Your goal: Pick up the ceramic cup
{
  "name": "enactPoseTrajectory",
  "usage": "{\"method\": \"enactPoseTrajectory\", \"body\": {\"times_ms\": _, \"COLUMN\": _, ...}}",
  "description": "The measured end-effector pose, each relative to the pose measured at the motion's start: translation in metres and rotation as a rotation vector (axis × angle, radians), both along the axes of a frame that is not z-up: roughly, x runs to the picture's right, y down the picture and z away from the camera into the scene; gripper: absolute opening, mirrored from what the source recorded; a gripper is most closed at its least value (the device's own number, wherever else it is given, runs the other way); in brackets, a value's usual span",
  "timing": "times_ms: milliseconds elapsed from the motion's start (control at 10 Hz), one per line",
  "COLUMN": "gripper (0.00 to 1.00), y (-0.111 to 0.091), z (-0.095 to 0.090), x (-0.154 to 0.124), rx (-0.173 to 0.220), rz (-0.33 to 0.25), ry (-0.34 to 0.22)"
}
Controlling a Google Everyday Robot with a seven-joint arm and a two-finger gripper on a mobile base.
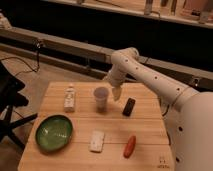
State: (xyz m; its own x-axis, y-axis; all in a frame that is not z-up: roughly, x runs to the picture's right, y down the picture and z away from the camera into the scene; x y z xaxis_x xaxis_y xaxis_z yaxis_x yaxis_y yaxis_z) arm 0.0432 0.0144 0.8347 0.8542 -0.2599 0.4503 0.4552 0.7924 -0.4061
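A: Camera view, item one?
B: Wooden table (150, 127), slatted top, six things on it.

A: The task piece?
B: Ceramic cup (101, 98): small, pale, no handle, narrower at the base. It stands upright at the back middle of the table, between the white bottle (70, 97) on its left and a dark oblong object (129, 106) on its right.

A: Gripper?
B: Gripper (116, 93): at the end of the white arm (150, 80), pointing down, just beside the cup's right side at about rim height. It is not touching the cup. How far open it is, cannot tell; nothing is seen in its hold.

A: Front row?
B: Green bowl (54, 132) at front left, much larger than the cup. Flat white block (97, 141) at front middle. Orange-red elongated item (130, 146) at front right. All three well apart from the cup.
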Motion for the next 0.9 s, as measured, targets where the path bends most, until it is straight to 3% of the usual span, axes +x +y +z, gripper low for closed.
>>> {"method": "enactPoseTrajectory", "body": {"times_ms": 100, "gripper": 0.8, "y": 0.0, "z": -0.002, "x": -0.001, "rx": 0.004, "rz": -0.011, "ry": -0.005}}
{"method": "enactPoseTrajectory", "body": {"times_ms": 400, "gripper": 0.8, "y": 0.015, "z": -0.009, "x": -0.006, "rx": 0.016, "rz": -0.117, "ry": -0.061}}
{"method": "enactPoseTrajectory", "body": {"times_ms": 900, "gripper": 0.8, "y": 0.032, "z": -0.004, "x": -0.001, "rx": -0.033, "rz": -0.131, "ry": -0.046}}
